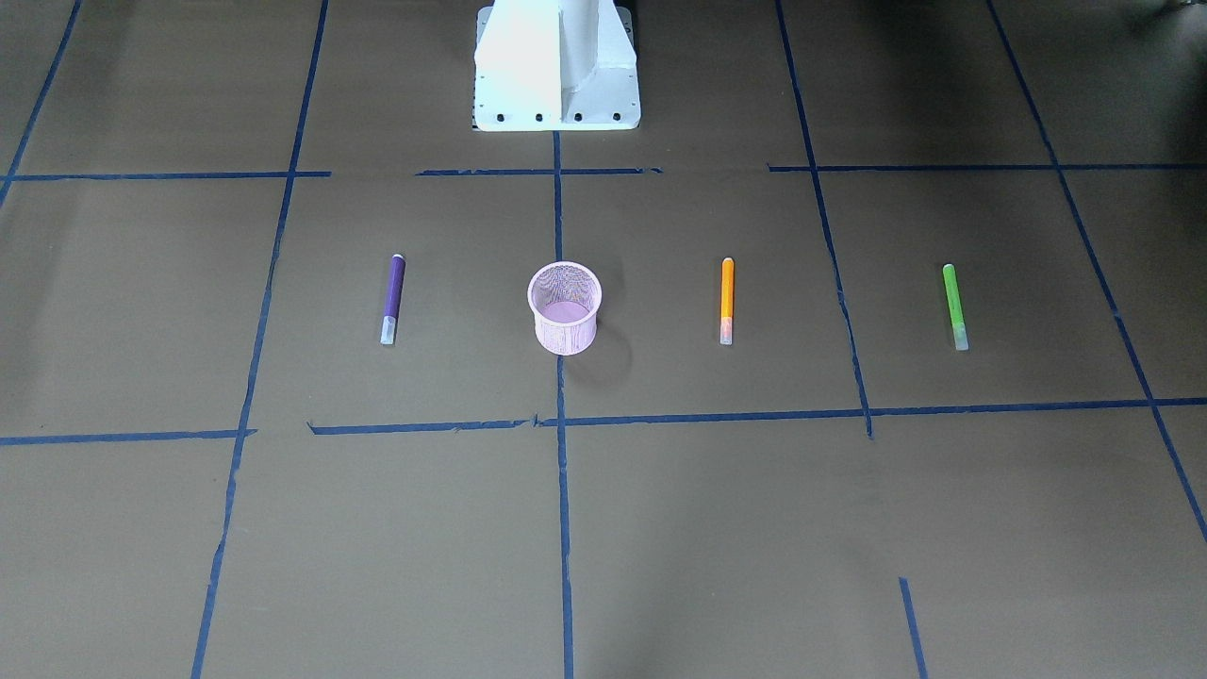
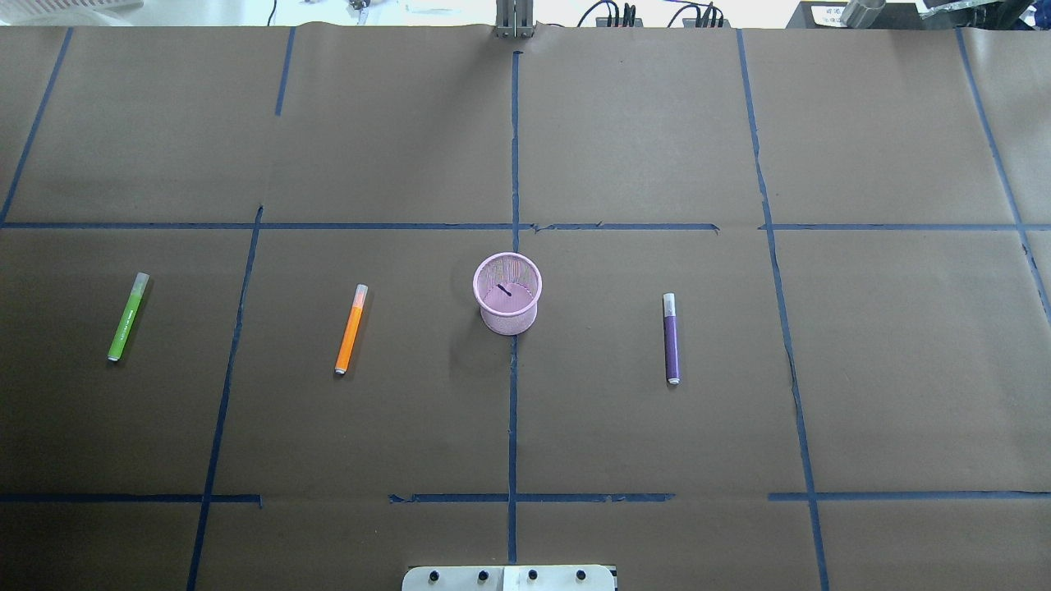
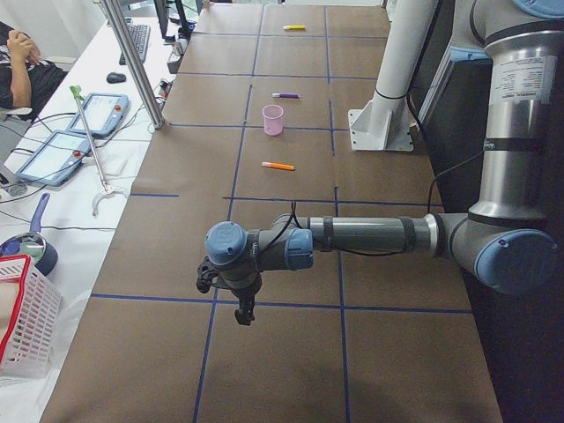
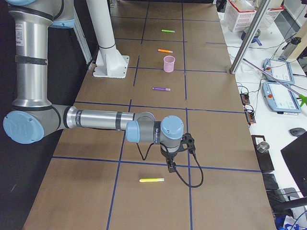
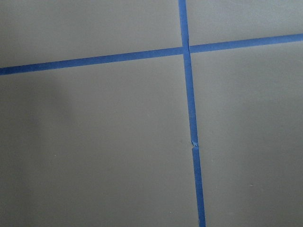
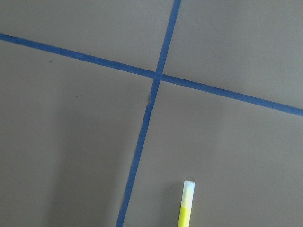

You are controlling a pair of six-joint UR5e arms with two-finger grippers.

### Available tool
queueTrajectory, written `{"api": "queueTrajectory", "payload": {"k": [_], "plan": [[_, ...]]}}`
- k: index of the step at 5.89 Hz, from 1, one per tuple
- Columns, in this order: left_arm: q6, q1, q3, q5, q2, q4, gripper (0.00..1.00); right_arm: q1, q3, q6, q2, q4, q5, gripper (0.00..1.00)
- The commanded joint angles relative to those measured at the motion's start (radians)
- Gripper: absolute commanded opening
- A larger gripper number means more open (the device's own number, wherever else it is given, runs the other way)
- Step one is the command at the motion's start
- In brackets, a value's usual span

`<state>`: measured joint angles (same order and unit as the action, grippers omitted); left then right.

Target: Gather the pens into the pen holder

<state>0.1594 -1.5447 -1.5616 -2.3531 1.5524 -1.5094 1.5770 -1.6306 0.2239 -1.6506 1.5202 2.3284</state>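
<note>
I am logging: pen holder [image 2: 509, 316] standing upright mid-table, likely central for both arms; purple pen [image 2: 671, 338], orange pen [image 2: 351, 328], green pen [image 2: 128, 317] lying flat alongside, none inside; yellow pen [image 4: 151, 180] lying near right gripper [image 4: 171, 167]; left gripper [image 3: 243, 315] hovering; cannot tell either pincer's state

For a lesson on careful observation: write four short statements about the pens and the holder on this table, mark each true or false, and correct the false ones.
1. The holder stands upright. True.
2. The purple pen is inside the holder. False: it lies flat on the table, apart from the holder.
3. The orange pen lies between the holder and the green pen. True.
4. The yellow pen lies right beside the holder. False: it lies far off along the table, past the purple pen.
</note>
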Motion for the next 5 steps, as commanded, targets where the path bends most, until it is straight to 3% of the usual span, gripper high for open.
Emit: {"api": "queueTrajectory", "payload": {"k": [1,5], "plan": [[0.000,0.000,0.000,0.000,0.000,0.000,1.00,0.000,0.001,-0.006,0.005,0.002,-0.001,1.00],[-0.004,0.000,-0.005,-0.002,0.006,-0.002,1.00,-0.012,0.012,-0.050,0.000,0.000,-0.035,1.00]]}}
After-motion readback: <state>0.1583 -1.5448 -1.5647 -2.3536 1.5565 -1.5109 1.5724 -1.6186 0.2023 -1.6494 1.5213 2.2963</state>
